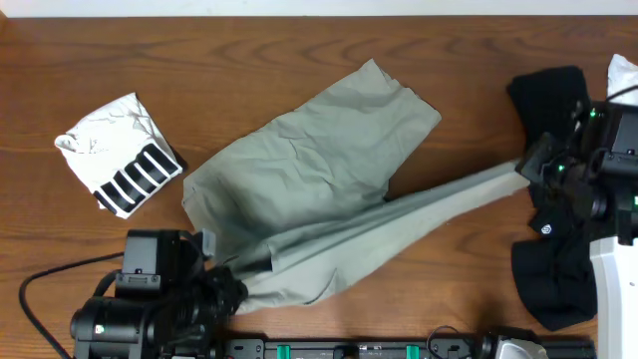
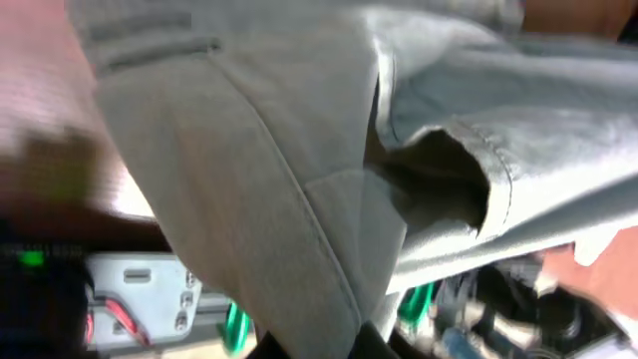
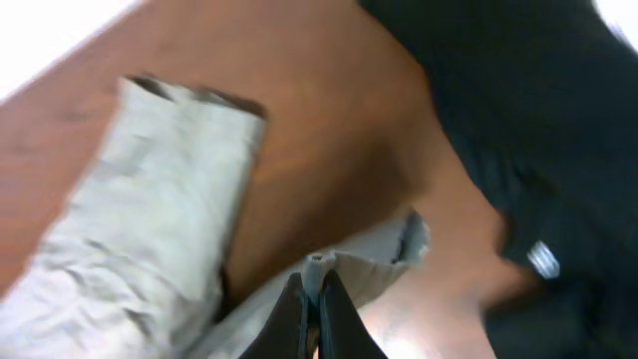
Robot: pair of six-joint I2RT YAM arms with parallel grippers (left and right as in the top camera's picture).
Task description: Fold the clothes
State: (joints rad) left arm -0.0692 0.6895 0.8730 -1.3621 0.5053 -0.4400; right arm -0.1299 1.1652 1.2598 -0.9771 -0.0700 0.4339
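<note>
A pair of grey-green trousers [image 1: 309, 170] lies across the middle of the wooden table. One leg is pulled out taut to the right. My right gripper [image 1: 533, 165] is shut on that leg's hem [image 3: 317, 267], held between the black fingers [image 3: 311, 299]. My left gripper [image 1: 227, 281] is shut on the waist end at the front left; the cloth [image 2: 299, 179] fills the left wrist view and the fingers [image 2: 319, 344] barely show at the bottom edge. The other leg lies flat toward the far right.
A folded white garment with black stripes [image 1: 120, 155] lies at the left. A black garment [image 1: 553, 100] lies at the far right under my right arm, with more black cloth [image 1: 553, 274] nearer the front. The robot base rail [image 1: 349, 349] runs along the front edge.
</note>
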